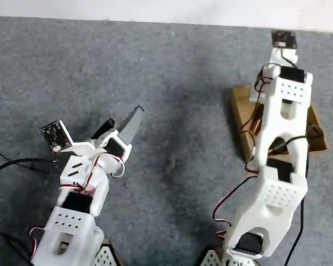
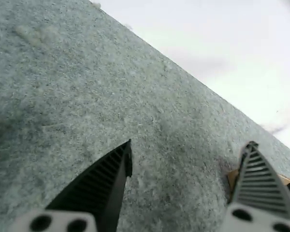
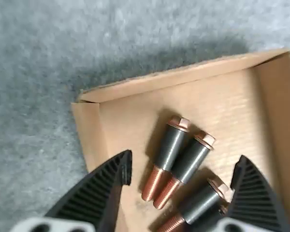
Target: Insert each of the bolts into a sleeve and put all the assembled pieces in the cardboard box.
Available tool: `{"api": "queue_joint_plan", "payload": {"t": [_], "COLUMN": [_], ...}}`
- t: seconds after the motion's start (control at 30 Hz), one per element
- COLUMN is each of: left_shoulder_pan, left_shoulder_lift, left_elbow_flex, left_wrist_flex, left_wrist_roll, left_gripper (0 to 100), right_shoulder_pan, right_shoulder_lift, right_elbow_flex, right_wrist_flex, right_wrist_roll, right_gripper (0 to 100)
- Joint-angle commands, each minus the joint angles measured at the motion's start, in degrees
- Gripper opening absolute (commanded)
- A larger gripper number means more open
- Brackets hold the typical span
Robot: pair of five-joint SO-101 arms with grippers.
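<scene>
At least four copper bolts in dark grey sleeves [image 3: 183,162] lie side by side on the floor of the cardboard box [image 3: 135,96]. My right gripper [image 3: 181,169] hangs open just above them, with nothing between its fingers. In the high view the right arm [image 1: 277,166] stretches over the box [image 1: 241,119] at the right of the table and hides most of it. My left gripper [image 2: 188,164] is open and empty over bare grey felt; in the high view the left gripper [image 1: 125,124] sits left of centre, pointing toward the box. A corner of the box [image 2: 232,176] peeks out beside one left finger.
Grey felt [image 1: 172,83] covers the table. A pale wall strip [image 1: 166,8] runs along the far edge. Cables trail from both arm bases near the front edge. Open felt lies between the two arms.
</scene>
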Motion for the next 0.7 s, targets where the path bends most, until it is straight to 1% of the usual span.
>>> {"api": "queue_joint_plan", "payload": {"t": [0.0, 0.1, 0.23, 0.53, 0.67], "left_shoulder_pan": [-0.1, 0.0, 0.0, 0.0, -0.2], "left_shoulder_lift": [0.7, 0.7, 0.7, 0.7, 0.7], "left_elbow_flex": [-0.5, -0.5, -0.5, -0.4, -0.3], "left_wrist_flex": [-1.1, -1.1, -1.1, -1.0, -0.9], "left_wrist_roll": [-0.5, -0.5, -0.5, -0.5, -0.7], "left_gripper": [33, 33, 33, 33, 33], "right_shoulder_pan": [-2.4, -3.5, -5.1, -13.3, -16.0], "right_shoulder_lift": [-8.1, -13.7, -24.2, -57.5, -71.1], "right_elbow_flex": [2.9, 8.9, 22.8, 71.1, 88.0], "right_wrist_flex": [0.0, -0.7, -7.3, -31.7, -38.8], "right_wrist_roll": [-0.8, -0.8, -0.8, -0.5, -0.6], "right_gripper": [29.0, 29.0, 29.0, 29.0, 29.0]}}
